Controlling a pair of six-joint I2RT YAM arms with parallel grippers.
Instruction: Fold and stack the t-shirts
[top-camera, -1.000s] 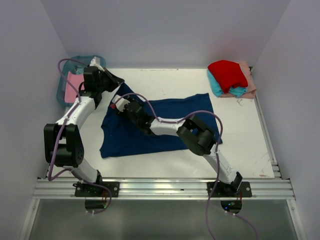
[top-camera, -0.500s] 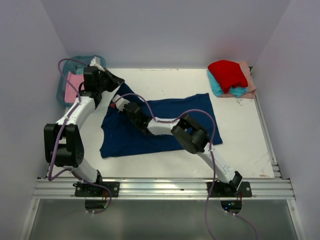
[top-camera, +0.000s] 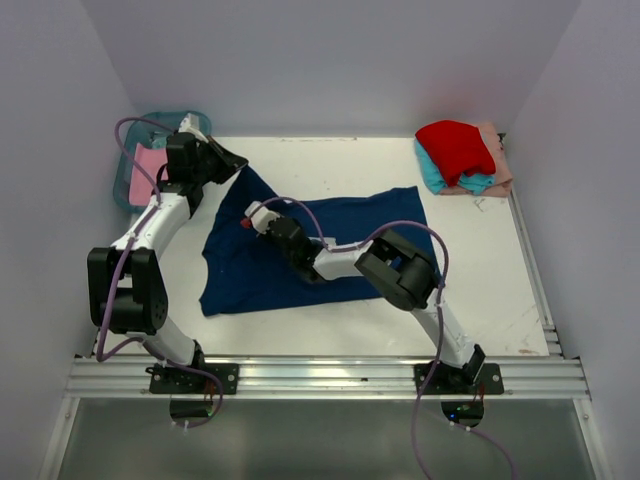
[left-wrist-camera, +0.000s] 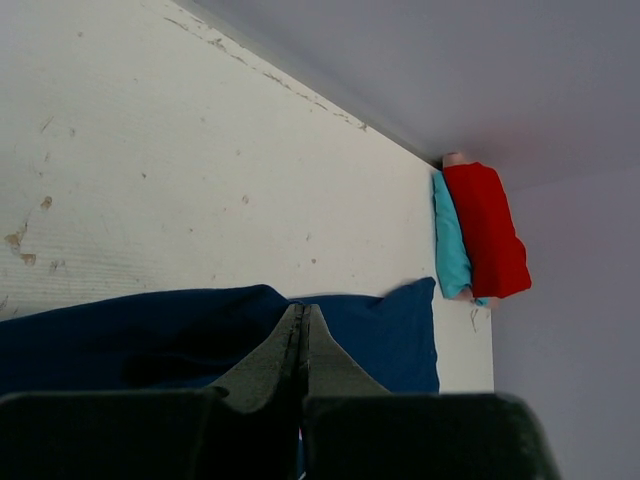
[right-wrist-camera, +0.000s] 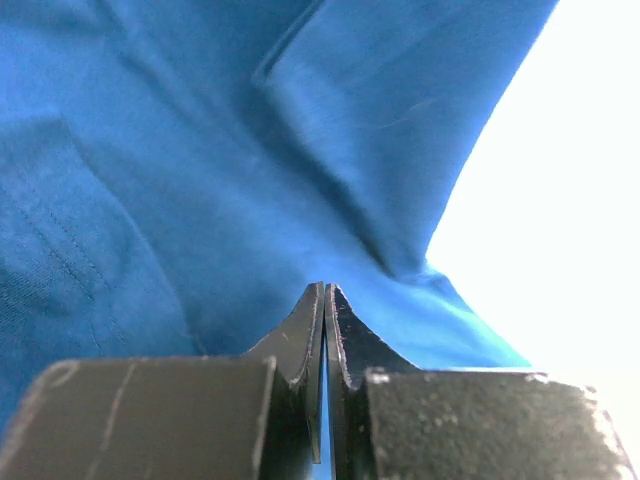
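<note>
A navy t-shirt (top-camera: 345, 235) lies spread on the white table, its back-left corner drawn up toward my left gripper (top-camera: 237, 161). In the left wrist view that gripper (left-wrist-camera: 301, 312) is shut, with the navy cloth (left-wrist-camera: 390, 340) right under its tips. My right gripper (top-camera: 251, 217) rests on the shirt's left part. Seen from the right wrist, it (right-wrist-camera: 325, 292) is shut and empty over the blue cloth (right-wrist-camera: 200, 150). At the back right is a pile of folded shirts: red (top-camera: 455, 147), teal (top-camera: 437, 177) and peach (top-camera: 497, 160).
A teal plastic bin (top-camera: 130, 150) stands at the back left corner with a pink shirt (top-camera: 148, 172) inside. White walls close in the table on three sides. A metal rail (top-camera: 330, 375) runs along the near edge.
My right gripper has closed over the navy shirt and shifted slightly to the right. The left arm has stayed where it was.
</note>
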